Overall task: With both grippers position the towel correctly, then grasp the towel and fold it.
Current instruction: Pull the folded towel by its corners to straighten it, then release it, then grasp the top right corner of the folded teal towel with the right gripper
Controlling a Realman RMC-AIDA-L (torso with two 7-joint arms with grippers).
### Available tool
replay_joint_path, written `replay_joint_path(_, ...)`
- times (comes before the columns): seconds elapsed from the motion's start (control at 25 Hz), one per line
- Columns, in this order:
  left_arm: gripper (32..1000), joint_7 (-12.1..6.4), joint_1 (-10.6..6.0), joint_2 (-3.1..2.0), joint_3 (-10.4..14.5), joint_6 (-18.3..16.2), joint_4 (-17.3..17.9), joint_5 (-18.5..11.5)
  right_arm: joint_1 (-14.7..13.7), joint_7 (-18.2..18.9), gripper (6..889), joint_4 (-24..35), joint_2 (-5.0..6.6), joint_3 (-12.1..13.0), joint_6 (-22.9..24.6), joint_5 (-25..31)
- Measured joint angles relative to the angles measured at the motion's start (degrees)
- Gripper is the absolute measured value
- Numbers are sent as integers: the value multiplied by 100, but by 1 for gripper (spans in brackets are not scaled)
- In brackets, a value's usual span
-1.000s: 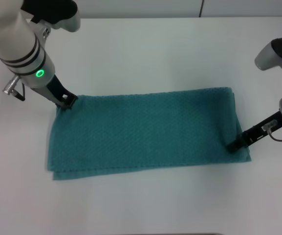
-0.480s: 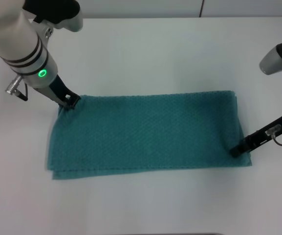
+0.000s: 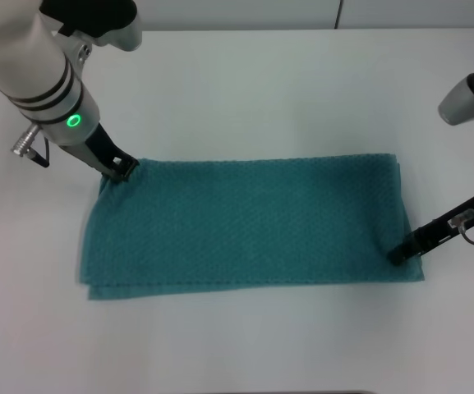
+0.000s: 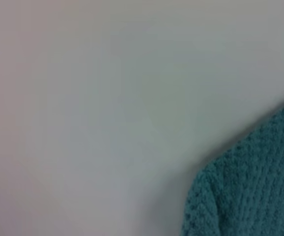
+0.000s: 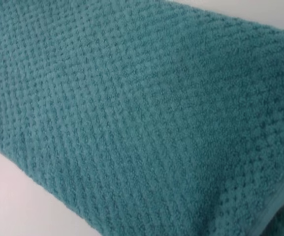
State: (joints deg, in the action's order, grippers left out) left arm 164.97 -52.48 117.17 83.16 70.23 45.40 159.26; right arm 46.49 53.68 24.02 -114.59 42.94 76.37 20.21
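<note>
Right now the towel (image 3: 249, 222) lies flat on the white desk (image 3: 245, 90), a long teal rectangle doubled in 2 layers, its lower layer peeking out along the near edge at the robot's left. The left claw (image 3: 120, 170) is down at the far left corner of the cloth, tip touching the fabric, and the left wrist view shows that rounded corner (image 4: 245, 182) against bare desk. The right claw (image 3: 399, 254) is down at the opposite end, touching the towel near its near right corner, while the right wrist view is filled with the waffle weave (image 5: 132, 113) and a hemmed edge. Both claws are nearly closed, but I cannot tell whether either is already pinching cloth; the tips are too slim and dark against the fabric. To my eye this is the positioning step, with each claw on a diagonal corner to square the cloth up, and the towel already folded in half. The towel looks fairly straight, though the left end sits slightly skewed. The next move, I would judge, is to open both claws and come off the towel evenly, leaving it lying flat, so the layers do not slide apart or bunch.
</note>
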Motion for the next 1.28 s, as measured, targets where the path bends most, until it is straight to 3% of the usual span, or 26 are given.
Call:
replay_joint_path(0.2,192,-4,-1,-17,-23,15,50,-47,-4,69,178,130,25,-275,141,0)
replay_joint_path(0.4,196,-104,47,-53,-48,161,289,-337,-30,239,184,252,108,-736,323,0)
replay_joint_path(0.6,200,-217,132,-62,-324,368,536,-359,-67,255,380,290,191,-932,403,-1)
replay_joint_path(0.88,445,-226,319,-63,-409,663,1142,-294,-94,216,603,629,236,-1114,596,43)
replay_joint_path(1.16,701,-156,714,-79,-486,1332,2118,-281,-106,27,860,949,241,-1301,652,57)
replay_joint_path(1.28,844,-85,860,-81,-589,1609,2394,-281,-110,-75,855,1042,283,-1413,686,33)
